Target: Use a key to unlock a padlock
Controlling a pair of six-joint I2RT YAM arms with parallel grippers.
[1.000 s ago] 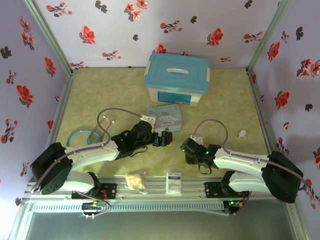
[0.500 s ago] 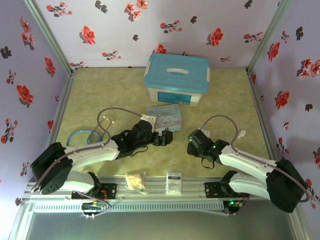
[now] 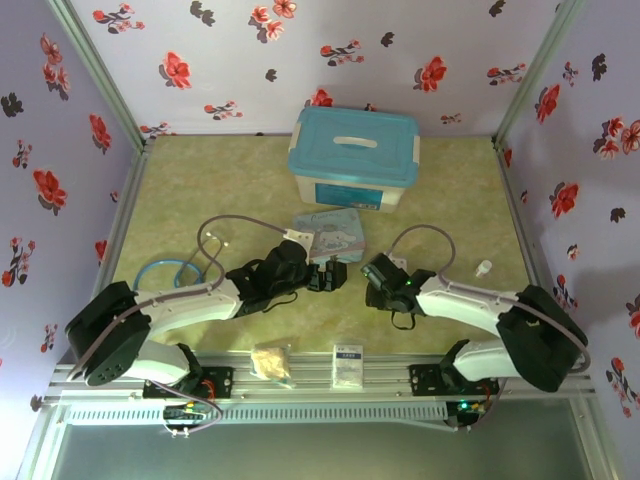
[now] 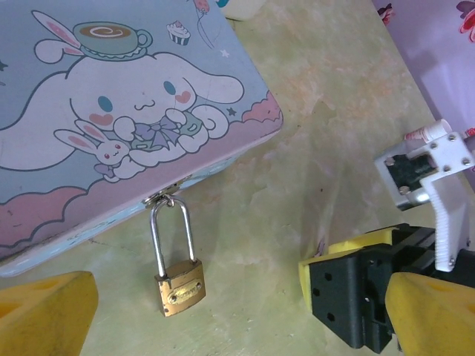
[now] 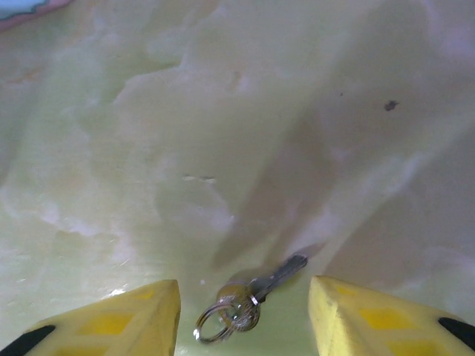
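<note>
**Padlock locked, key not yet picked up**

The padlock (image 4: 178,285) hangs shut from the hasp on the near edge of the tin (image 4: 111,126), its body resting on the surface (image 4: 312,148). The key (image 5: 276,279), on its ring, lies loose on the surface near the tin's right side. It sits between the spread fingers of the right end effector (image 5: 243,300), which is open and grips nothing. The left end effector (image 4: 237,319) is wide open and empty, poised over the padlock. Grasping the key, inserting it and turning it all remain. Since a second earlier, the right arm has swung in toward the tin, while the left arm has hardly moved.
</note>
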